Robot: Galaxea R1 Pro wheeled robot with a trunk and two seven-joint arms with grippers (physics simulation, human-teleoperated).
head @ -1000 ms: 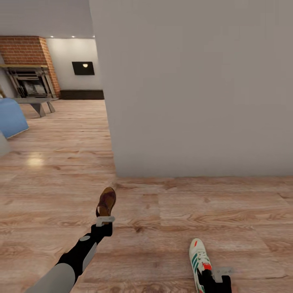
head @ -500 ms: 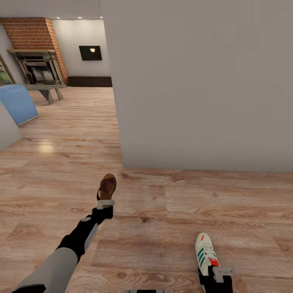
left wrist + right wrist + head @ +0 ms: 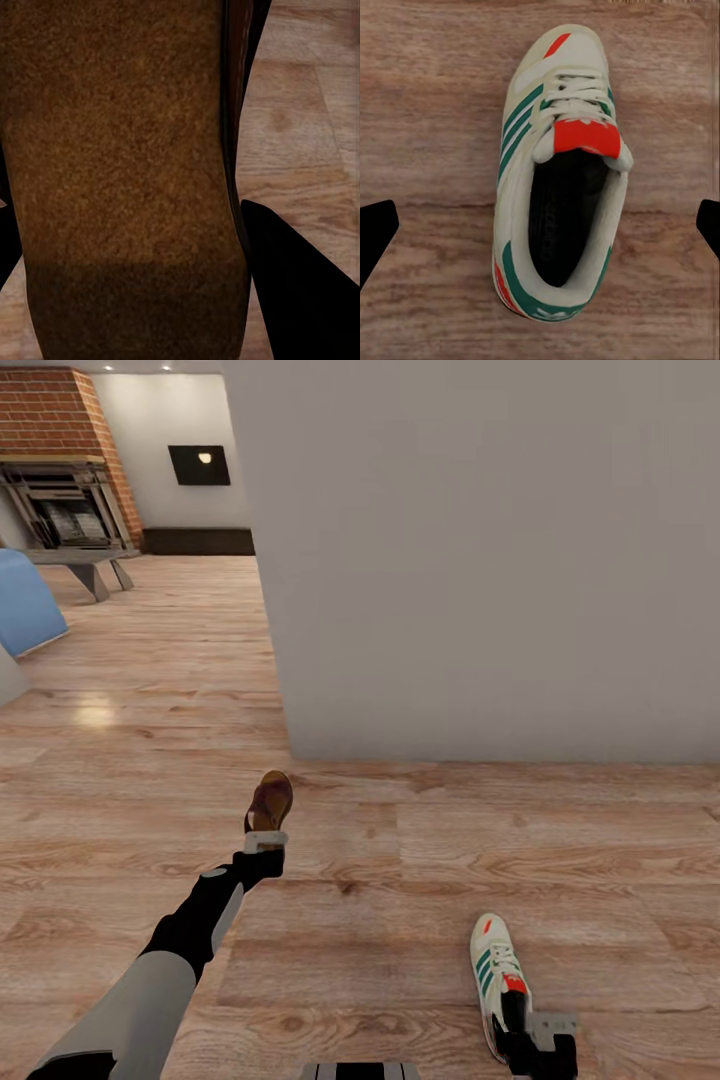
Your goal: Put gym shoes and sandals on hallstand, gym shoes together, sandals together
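Holding a brown sandal [image 3: 269, 802] tight, the left gripper [image 3: 265, 842] keeps it off the corridor floor [image 3: 420, 880]. Farther right, the right gripper [image 3: 540, 1028] hangs wide apart over a gym shoe [image 3: 496, 975] lying there. A crooked squeeze might tip it.

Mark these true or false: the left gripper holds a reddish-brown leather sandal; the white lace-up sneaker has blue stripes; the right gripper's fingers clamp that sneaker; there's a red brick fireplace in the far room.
1. The left gripper holds the reddish-brown leather sandal. True.
2. The white lace-up sneaker has blue stripes. False: green.
3. The right gripper clamps it. False: its fingers stand spread, clear of its sides.
4. A red brick fireplace stands in the far room. True.
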